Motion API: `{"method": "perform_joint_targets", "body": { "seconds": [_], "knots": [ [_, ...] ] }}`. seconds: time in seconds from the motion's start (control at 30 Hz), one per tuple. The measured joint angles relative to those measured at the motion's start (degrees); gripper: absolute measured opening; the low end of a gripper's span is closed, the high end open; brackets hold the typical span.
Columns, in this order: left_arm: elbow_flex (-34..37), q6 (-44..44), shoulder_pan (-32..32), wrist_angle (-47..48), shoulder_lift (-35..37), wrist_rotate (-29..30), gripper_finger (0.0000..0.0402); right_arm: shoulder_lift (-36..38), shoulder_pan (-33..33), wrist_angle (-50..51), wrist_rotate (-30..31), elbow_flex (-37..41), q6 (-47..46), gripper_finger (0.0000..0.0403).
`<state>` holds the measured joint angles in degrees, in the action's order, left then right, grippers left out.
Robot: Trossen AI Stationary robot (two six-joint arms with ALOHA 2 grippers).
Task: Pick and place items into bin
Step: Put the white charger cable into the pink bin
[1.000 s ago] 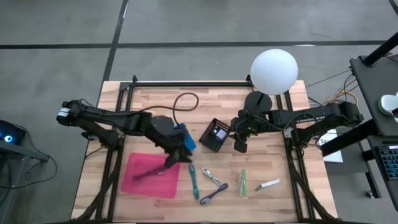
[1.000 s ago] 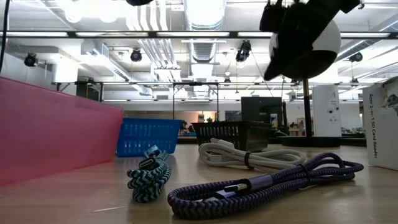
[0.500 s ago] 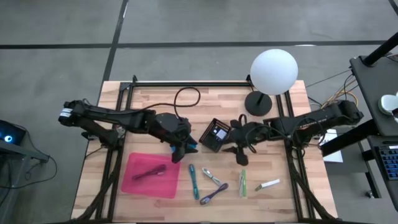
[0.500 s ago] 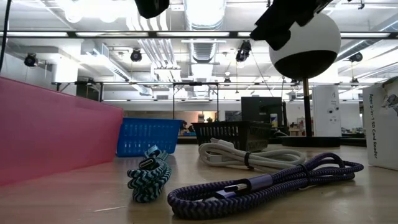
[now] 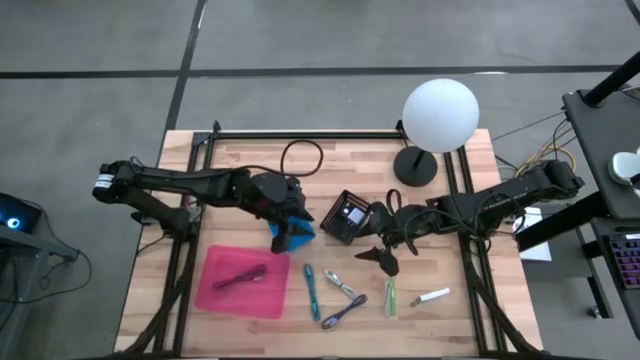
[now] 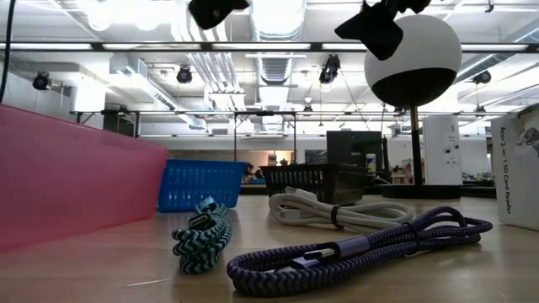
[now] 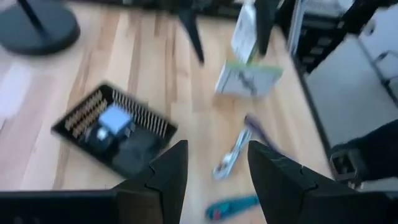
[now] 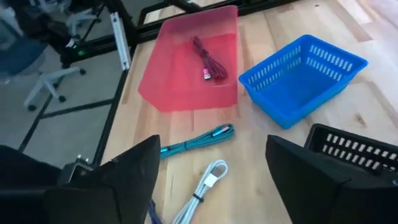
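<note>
Wooden counter (image 5: 240, 150), cables loose along the near edge.
Right gripper (image 5: 385, 262) poised above white cable (image 8: 200, 193) and teal cable (image 8: 196, 140), jaws wide, empty; left gripper (image 7: 214, 168) above blue bin (image 8: 301, 78), jaws apart, empty, apparently after release.

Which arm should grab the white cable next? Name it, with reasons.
Right. The right gripper hangs open beside the white cable; the left gripper sits over the blue basket, farther away.

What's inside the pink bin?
One dark reddish coiled cable lies on the floor of the pink bin, seen from the right wrist and from above. Nothing else shows inside. From table height its wall hides the contents.
</note>
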<state>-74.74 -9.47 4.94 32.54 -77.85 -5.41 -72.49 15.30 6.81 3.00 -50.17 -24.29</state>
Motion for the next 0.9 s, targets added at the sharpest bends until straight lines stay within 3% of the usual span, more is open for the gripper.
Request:
{"method": "perform_joint_targets", "body": {
  "seconds": [0.3, 0.77, 0.9],
  "knots": [
    [0.1, 4.4, -0.2, 12.7, 0.4, -0.2, 0.0151, -3.1, 4.1, -0.2, 3.2, -1.1, -7.1, 0.0276],
    [0.1, 10.5, -0.2, 17.8, 0.4, -0.3, 0.0151, -25.3, 7.7, 1.0, 1.1, -10.4, -27.4, 0.0266],
    [0.1, 11.4, -0.2, 17.8, 0.4, -0.3, 0.0151, -29.7, 7.8, 3.2, -0.3, -13.2, -28.9, 0.0256]
  ]
}}
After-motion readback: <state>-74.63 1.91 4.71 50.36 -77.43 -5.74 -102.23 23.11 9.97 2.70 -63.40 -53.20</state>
